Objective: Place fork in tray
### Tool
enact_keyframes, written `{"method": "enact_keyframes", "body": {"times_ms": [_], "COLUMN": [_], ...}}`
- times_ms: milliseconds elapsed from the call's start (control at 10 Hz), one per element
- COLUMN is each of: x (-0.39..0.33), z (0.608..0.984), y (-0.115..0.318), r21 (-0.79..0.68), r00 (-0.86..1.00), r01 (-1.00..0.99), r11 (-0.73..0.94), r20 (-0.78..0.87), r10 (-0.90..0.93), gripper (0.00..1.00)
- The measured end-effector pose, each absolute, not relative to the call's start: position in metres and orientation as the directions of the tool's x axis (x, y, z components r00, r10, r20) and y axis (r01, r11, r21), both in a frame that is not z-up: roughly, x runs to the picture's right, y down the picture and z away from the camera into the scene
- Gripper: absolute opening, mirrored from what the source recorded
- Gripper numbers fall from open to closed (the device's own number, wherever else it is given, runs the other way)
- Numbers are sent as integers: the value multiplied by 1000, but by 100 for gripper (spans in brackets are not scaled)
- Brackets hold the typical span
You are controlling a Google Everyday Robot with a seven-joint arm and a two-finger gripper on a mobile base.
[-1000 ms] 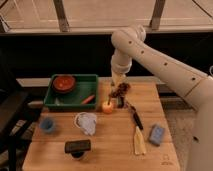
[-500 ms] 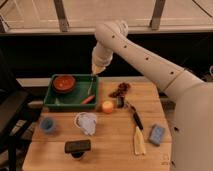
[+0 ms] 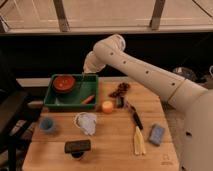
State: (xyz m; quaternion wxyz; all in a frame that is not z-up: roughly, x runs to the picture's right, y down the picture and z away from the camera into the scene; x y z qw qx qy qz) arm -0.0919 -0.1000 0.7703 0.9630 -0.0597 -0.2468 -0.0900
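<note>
The white arm reaches in from the right, its gripper hanging over the back edge of the tray, just right of the bowl. The fingers are closed, but whether they hold anything cannot be told. A thin dark line slants down from the gripper into the tray beside the bowl; this may be the fork, but it cannot be confirmed.

The tray sits at the back left of the desk. The red-brown bowl occupies its back left corner. A small orange piece lies against the tray's right wall.

On the desk, an orange round item stands just right of the tray. A dark cluster lies behind it. A black-handled utensil and a pale yellow utensil lie further forward, with a blue sponge to their right. A white crumpled item, a blue cup and a black block occupy the left front.
</note>
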Motion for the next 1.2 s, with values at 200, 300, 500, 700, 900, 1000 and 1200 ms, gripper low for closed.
{"method": "enact_keyframes", "body": {"times_ms": [200, 300, 500, 700, 900, 1000, 1200], "x": [-96, -95, -102, -105, -109, -111, -114], "z": [790, 798, 811, 822, 832, 836, 839], "y": [-87, -81, -72, -66, -61, -59, -58], "r21": [-63, -65, -76, -106, -168, -204, -239], "r00": [865, 868, 863, 853, 827, 808, 786], "r01": [198, 195, 198, 195, 192, 194, 204], "r11": [978, 979, 977, 975, 967, 960, 949], "r20": [480, 476, 487, 509, 558, 588, 618], "r10": [-144, -142, -137, -115, -68, -38, -13], "gripper": [2, 8, 28, 48, 68, 75, 76]}}
